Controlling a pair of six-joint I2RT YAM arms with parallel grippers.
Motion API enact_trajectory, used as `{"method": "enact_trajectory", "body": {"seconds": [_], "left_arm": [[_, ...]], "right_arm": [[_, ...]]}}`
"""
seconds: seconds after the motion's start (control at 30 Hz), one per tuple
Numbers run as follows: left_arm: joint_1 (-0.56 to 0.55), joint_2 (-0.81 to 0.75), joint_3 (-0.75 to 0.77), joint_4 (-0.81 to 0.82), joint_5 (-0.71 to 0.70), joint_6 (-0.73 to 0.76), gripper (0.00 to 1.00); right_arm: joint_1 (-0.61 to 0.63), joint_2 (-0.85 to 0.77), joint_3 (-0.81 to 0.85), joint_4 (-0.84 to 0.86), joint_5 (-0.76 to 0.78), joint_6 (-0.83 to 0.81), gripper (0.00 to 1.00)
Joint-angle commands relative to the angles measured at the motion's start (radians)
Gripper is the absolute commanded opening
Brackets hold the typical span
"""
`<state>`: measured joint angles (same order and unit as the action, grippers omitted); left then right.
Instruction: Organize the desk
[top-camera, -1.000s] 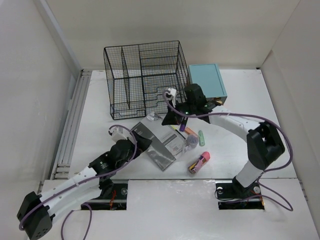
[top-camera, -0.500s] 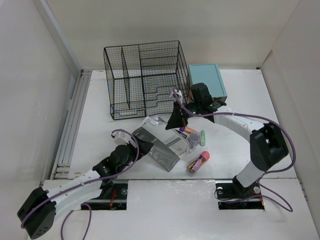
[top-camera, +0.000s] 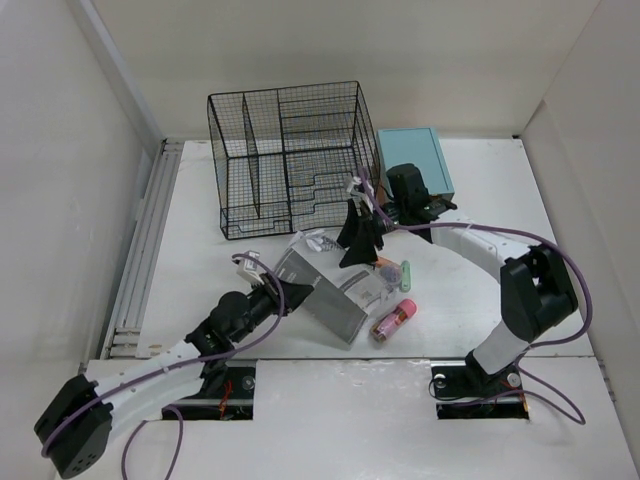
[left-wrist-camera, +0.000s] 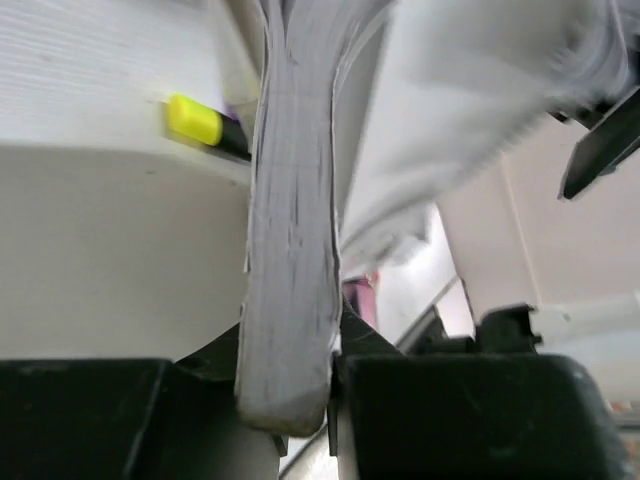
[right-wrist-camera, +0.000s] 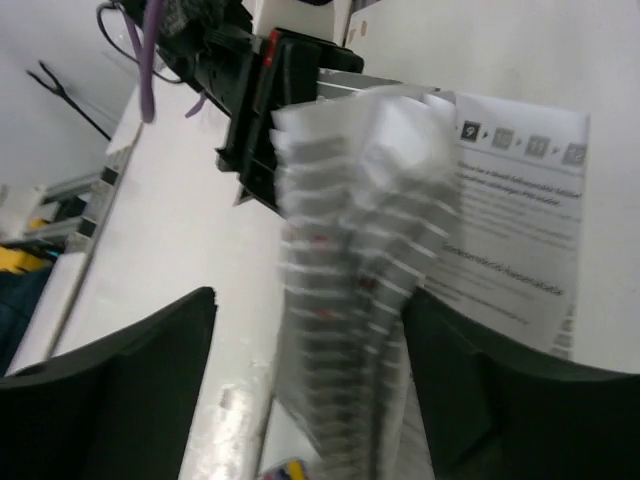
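The counter (top-camera: 190, 260) lay wide and white between its walls, with both arm bases at the near edge. At the back stood a black wire organizer (top-camera: 290, 150), and just to its right a teal box (top-camera: 415, 160). In the middle sat the clutter: a grey booklet (top-camera: 330, 300) and a scatter of markers. The pink-capped bottle (top-camera: 393, 320) was nearest the front, the green marker (top-camera: 405, 272) was a little farther back, and an orange marker (top-camera: 385, 263) lay just beside the green.

The left claw (top-camera: 283, 297) was clamped on the booklet, and tight! Its own camera showed the black fingers (left-wrist-camera: 80, 420) pressed to either side of the booklet's edge. The pages stood upright between them and fanned loose higher up. A yellow-capped marker (left-wrist-camera: 195, 120) lay on the counter beyond, left of the pages. From overhead the booklet looked tipped up at the claw's end, its cover sloping down toward the pink-capped bottle.

The right claw (top-camera: 358, 238) hung nearly level over the booklet's far end, just in front of the organizer. Its fingers (right-wrist-camera: 120, 380) were well apart. Between them was a blur of fanned pages, and I could not tell whether those touched either finger. A printed sheet (right-wrist-camera: 520, 200) lay flat to the right of the pages, and the left claw showed black at the top of that view.
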<state>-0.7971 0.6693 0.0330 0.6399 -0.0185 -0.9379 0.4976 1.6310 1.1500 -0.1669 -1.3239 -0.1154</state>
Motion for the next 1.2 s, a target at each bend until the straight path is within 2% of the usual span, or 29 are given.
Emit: {"method": "enact_trajectory", "body": {"seconds": [0.0,0.1,0.13,0.17,0.23,0.27,0.37,0.4,0.5,0.6,0.63,0.77,0.83,0.87,1.0,1.17], "left_arm": [[-0.005,-0.115,-0.038,0.103,0.086,0.008,0.00],[-0.005,-0.269,0.063,-0.124,0.052,0.065,0.00],[-0.014,-0.307,0.100,-0.191,0.034,0.083,0.00],[-0.014,-0.371,0.187,-0.323,0.014,0.103,0.00],[-0.014,-0.411,0.295,-0.449,-0.066,0.177,0.00],[-0.014,-0.421,0.406,-0.548,-0.098,0.201,0.00],[-0.014,-0.392,0.580,-0.672,-0.260,0.273,0.00],[-0.014,-0.346,0.690,-0.728,-0.297,0.293,0.00],[-0.014,-0.252,0.844,-0.792,-0.444,0.377,0.00],[-0.014,-0.046,1.115,-0.879,-0.559,0.503,0.00],[-0.014,0.004,1.165,-0.888,-0.593,0.504,0.00],[0.022,0.254,1.379,-0.918,-0.734,0.729,0.00],[0.074,0.349,1.453,-0.937,-0.735,0.777,0.00],[0.146,0.430,1.514,-0.938,-0.710,0.798,0.00],[0.255,0.562,1.581,-0.883,-0.632,0.895,0.00],[0.286,0.674,1.639,-0.818,-0.578,0.975,0.00]], "right_arm": [[-0.004,-0.032,0.024,0.029,-0.057,-0.015,0.84],[-0.051,-0.097,0.054,-0.025,0.010,-0.090,1.00],[-0.060,-0.111,0.075,-0.140,0.038,-0.137,1.00],[-0.070,-0.120,0.139,-0.226,0.069,-0.283,1.00],[-0.102,-0.149,0.194,-0.374,0.152,-0.371,1.00],[-0.116,-0.164,0.223,-0.387,0.182,-0.383,1.00],[-0.191,-0.235,0.255,-0.398,0.279,-0.383,1.00],[-0.214,-0.275,0.266,-0.398,0.294,-0.383,1.00],[-0.296,-0.335,0.275,-0.376,0.350,-0.357,1.00],[-0.369,-0.405,0.203,-0.330,0.332,-0.328,1.00],[-0.382,-0.421,0.185,-0.315,0.331,-0.317,1.00],[-0.439,-0.480,0.136,-0.279,0.307,-0.297,1.00],[-0.478,-0.491,0.136,-0.289,0.288,-0.288,1.00],[-0.488,-0.500,0.136,-0.289,0.272,-0.288,1.00],[-0.519,-0.523,0.102,-0.298,0.241,-0.288,1.00],[-0.528,-0.523,0.091,-0.298,0.241,-0.288,1.00]]}}
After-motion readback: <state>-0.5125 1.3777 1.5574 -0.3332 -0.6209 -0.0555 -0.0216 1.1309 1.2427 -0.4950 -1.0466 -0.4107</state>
